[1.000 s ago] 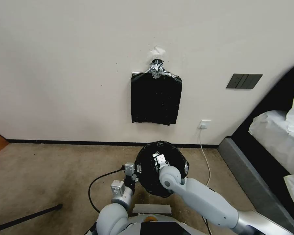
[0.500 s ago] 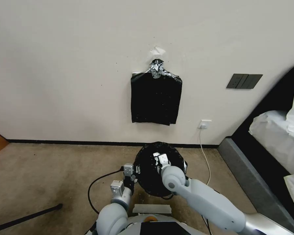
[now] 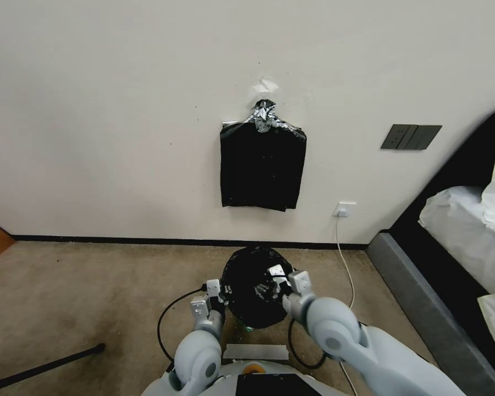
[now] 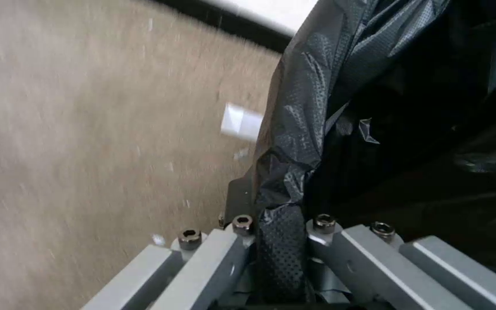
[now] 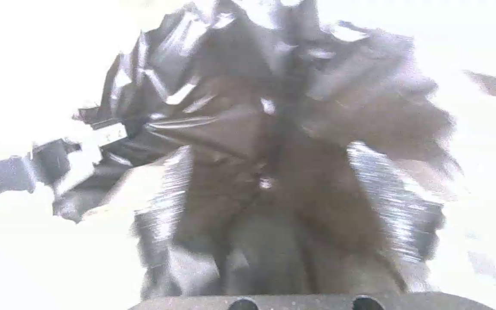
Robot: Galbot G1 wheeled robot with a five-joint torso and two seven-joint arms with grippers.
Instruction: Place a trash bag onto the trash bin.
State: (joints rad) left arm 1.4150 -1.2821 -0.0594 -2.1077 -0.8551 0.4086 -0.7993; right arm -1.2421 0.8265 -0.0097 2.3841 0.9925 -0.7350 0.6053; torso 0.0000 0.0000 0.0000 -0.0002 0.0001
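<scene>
The left gripper clamps the thin glossy black plastic trash bag (image 3: 253, 286); the right gripper (image 3: 279, 280) is opening. I'd pull evenly outward, avoid tearing.

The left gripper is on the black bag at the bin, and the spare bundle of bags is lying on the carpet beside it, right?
Not quite. The left gripper is on the trash bag, but the spare bundle of bags hangs on the wall above, as the head view shows, not on the carpet.
</scene>
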